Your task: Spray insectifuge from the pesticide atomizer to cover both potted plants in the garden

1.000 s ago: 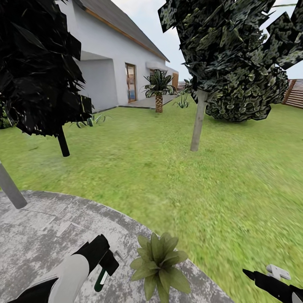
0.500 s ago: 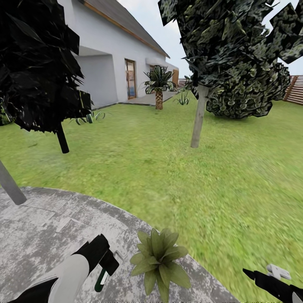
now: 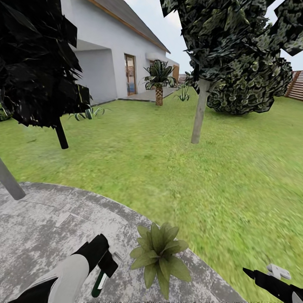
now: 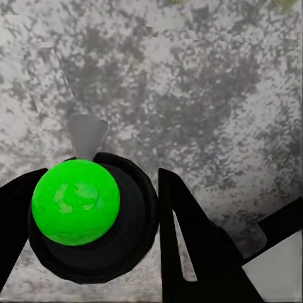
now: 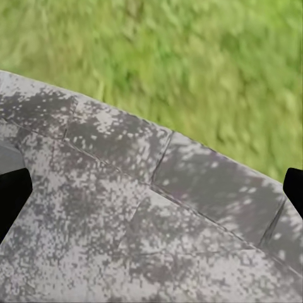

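With my left gripper clamped around the pesticide atomizer, its green cap plain in the wrist view, the pickup looks done; one potted plant sits on the grey paving just beside that gripper, at the lawn's edge; spraying it, and finding the second plant, is left; my right gripper hangs spread apart, holding nothing.
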